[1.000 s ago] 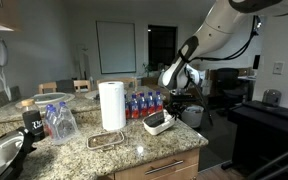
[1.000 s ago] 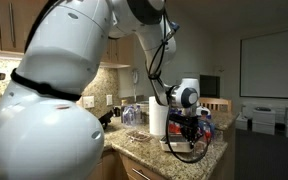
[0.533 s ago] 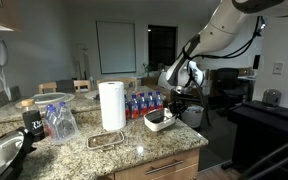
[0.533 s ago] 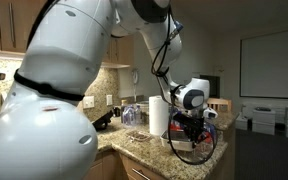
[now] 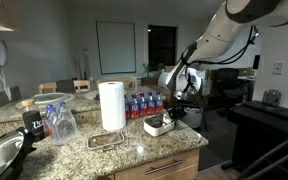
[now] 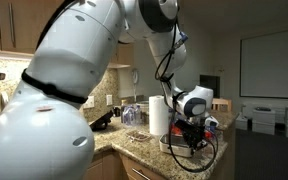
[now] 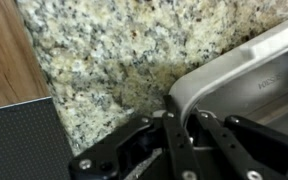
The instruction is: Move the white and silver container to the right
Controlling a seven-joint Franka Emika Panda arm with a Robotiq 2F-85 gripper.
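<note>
The white and silver container point(image 5: 155, 126) sits on the granite counter point(image 5: 134, 150) near its end, to the right of the paper towel roll. In the wrist view its shiny rim point(image 7: 234, 65) fills the right side. My gripper point(image 5: 170, 114) reaches down onto the tub's far end. In the wrist view the fingers point(image 7: 184, 128) are shut on the container's wall, one finger inside and one outside. The gripper point(image 6: 193, 134) also shows in an exterior view, low over the counter with only the tub's end hidden behind it.
A tall white paper towel roll point(image 5: 112, 105) stands left of the tub, with a flat greyish lid point(image 5: 106, 140) in front of it. Blue-capped water bottles point(image 5: 144, 103) stand behind. A bagged bottle bundle point(image 5: 59, 122) is further left. The counter's edge point(image 7: 39, 70) is close by.
The gripper has dropped a little and the container has stayed in about the same place on the counter. The arm's elbow has swung a bit.
</note>
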